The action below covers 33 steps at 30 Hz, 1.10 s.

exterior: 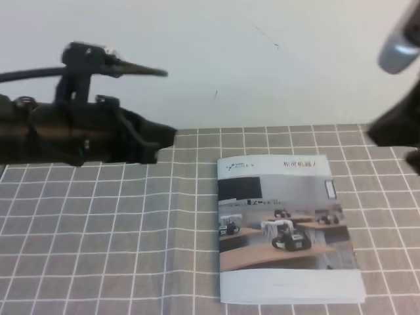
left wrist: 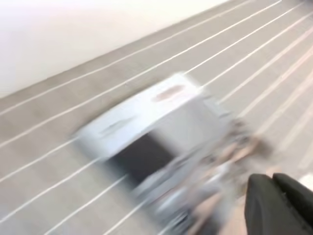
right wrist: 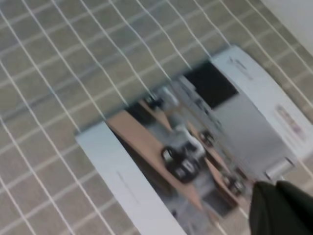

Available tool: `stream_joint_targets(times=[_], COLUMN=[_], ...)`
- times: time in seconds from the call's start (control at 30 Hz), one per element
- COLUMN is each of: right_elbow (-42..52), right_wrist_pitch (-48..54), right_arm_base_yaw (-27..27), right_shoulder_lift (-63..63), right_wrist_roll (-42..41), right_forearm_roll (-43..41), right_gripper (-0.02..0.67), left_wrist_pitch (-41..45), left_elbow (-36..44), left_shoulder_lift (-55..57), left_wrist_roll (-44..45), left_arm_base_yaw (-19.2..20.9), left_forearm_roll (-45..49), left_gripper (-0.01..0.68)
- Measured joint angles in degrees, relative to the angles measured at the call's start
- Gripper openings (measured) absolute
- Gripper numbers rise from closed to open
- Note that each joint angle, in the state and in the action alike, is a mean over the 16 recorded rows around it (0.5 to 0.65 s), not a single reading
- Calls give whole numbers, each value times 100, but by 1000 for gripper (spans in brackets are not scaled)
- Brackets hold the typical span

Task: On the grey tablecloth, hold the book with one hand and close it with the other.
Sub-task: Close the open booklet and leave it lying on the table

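The book [exterior: 289,230] lies shut and flat on the grey tablecloth [exterior: 98,243], cover up, with a picture of little wheeled robots on desks. It sits toward the right side of the cloth. The left gripper [exterior: 154,141] is up in the air at the far left, well apart from the book, not touching it. The right gripper [exterior: 397,128] is at the far right edge, above and beside the book's top corner. Whether either gripper's jaws are apart or together cannot be told.
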Motion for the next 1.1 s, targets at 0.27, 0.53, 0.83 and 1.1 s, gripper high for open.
stream_joint_targets(times=[0.27, 0.53, 0.83, 1.1], right_elbow=[873, 2880, 4857, 5509], right_wrist_pitch=[365, -386, -1471, -1754], right_arm_base_yaw=[0, 0, 0, 0], right_shoulder_lift=[-1525, -3434, -4944, -5323], right_wrist_roll=[1558, 2814, 3470, 3642], right_forearm_roll=[-2005, -2831, -2617, -2384], right_gripper=[-3, -3, -3, -3], left_wrist_pitch=[-722, -1489, -2304, -2505], left_elbow=[402, 1690, 3175, 3649], left_shoulder_lift=[-1305, -2868, -4346, -5033], left_wrist_roll=[-1878, -2765, -2840, -2859], left_arm_base_yaw=[283, 576, 635, 635], left_forearm_roll=[2592, 3574, 3584, 3556], left_gripper=[-3, -3, -3, -3])
